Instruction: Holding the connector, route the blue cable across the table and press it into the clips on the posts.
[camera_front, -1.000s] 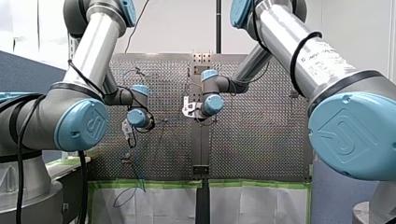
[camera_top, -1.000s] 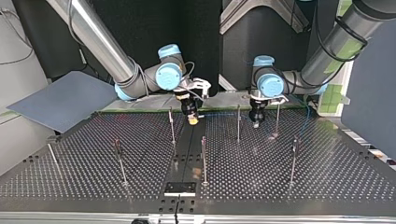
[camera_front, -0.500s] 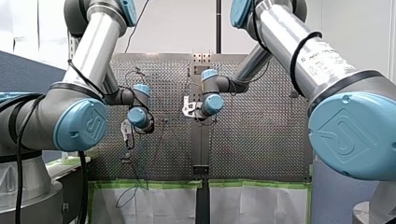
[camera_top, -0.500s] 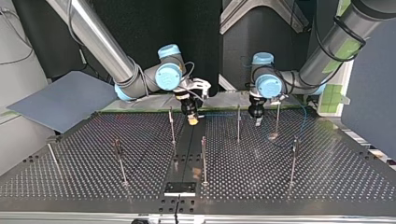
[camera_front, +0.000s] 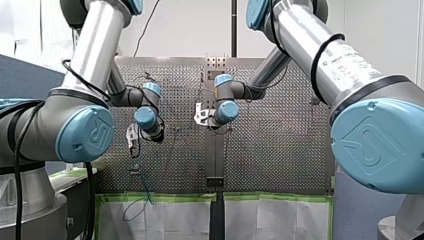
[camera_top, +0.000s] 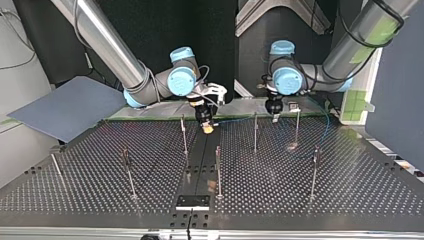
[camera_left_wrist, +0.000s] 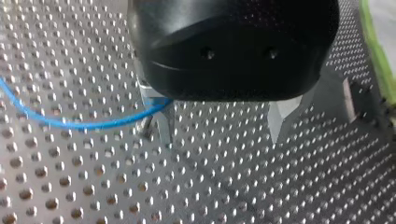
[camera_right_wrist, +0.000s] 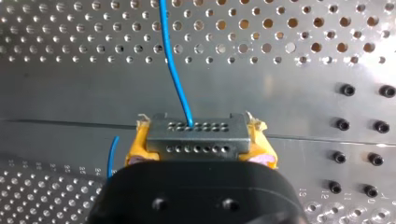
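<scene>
In the right wrist view my right gripper (camera_right_wrist: 200, 133) is shut on the grey connector (camera_right_wrist: 196, 142), with yellow pads (camera_right_wrist: 137, 145) on both sides. The blue cable (camera_right_wrist: 175, 70) leaves the connector ahead of it. In the top view that gripper (camera_top: 206, 127) hangs low over the table's far middle, and the cable (camera_top: 235, 120) runs from it towards a post (camera_top: 255, 131). My left gripper (camera_left_wrist: 220, 139) stands open above the plate, its metal fingers (camera_left_wrist: 163, 123) wide apart with nothing between them. The cable (camera_left_wrist: 93, 123) curves past one finger. In the top view it (camera_top: 274, 116) hovers behind the posts.
Several thin upright posts stand on the perforated table (camera_top: 350, 190), among them one (camera_top: 297, 127) near my left gripper, one (camera_top: 218, 170) in the middle and one (camera_top: 314, 170) further along. A black bracket (camera_top: 192, 201) sits at the near edge. Slack cable (camera_front: 145, 185) hangs off the table's edge.
My left gripper has lifted off the table and drawn back towards the top view's far edge. My right gripper has stayed put with the connector.
</scene>
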